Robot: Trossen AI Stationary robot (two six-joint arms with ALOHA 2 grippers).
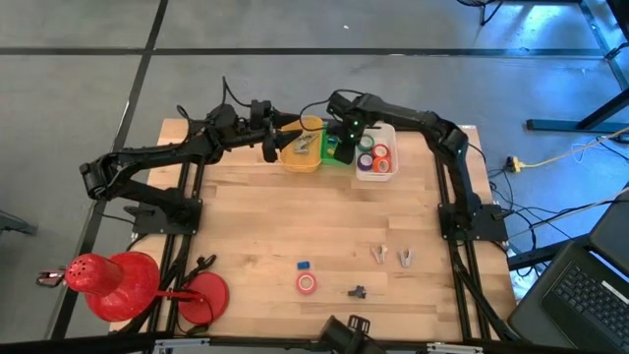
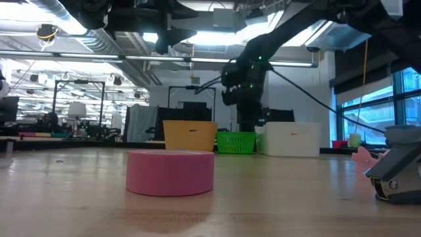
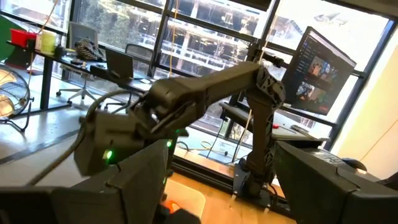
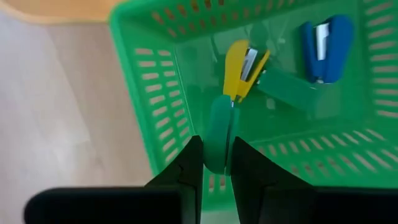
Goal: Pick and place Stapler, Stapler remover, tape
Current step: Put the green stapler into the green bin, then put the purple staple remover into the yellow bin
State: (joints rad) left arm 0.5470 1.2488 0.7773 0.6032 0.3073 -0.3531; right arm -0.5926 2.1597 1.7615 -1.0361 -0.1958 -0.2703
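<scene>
My right gripper point(image 1: 344, 138) hangs over the green basket point(image 1: 339, 152) at the table's far edge, shut on a green stapler point(image 4: 217, 124). Yellow point(image 4: 244, 65), blue point(image 4: 326, 43) and another green stapler point(image 4: 292, 90) lie in the basket below. My left gripper point(image 1: 267, 146) stands open and held level beside the yellow bin point(image 1: 302, 152), with nothing between its fingers. Several tape rolls point(image 1: 373, 157) lie in the white bin point(image 1: 385, 133); a red roll point(image 1: 307, 283) lies flat on the table. Two stapler removers point(image 1: 378, 254) point(image 1: 405, 258) lie on the table's near right. My right gripper pinches one end of the green stapler point(image 4: 216, 155) between its two fingers. The fingers come from above and point down into the basket. The stapler runs on from the fingers toward the yellow stapler; whether its far end touches anything below, I cannot tell.
A small blue thing point(image 1: 303, 265) and a dark small thing point(image 1: 356, 291) lie near the red roll. Red round things point(image 1: 108, 280) point(image 1: 201, 295) stand at the near left corner. The middle of the wooden table point(image 1: 295, 216) is bare.
</scene>
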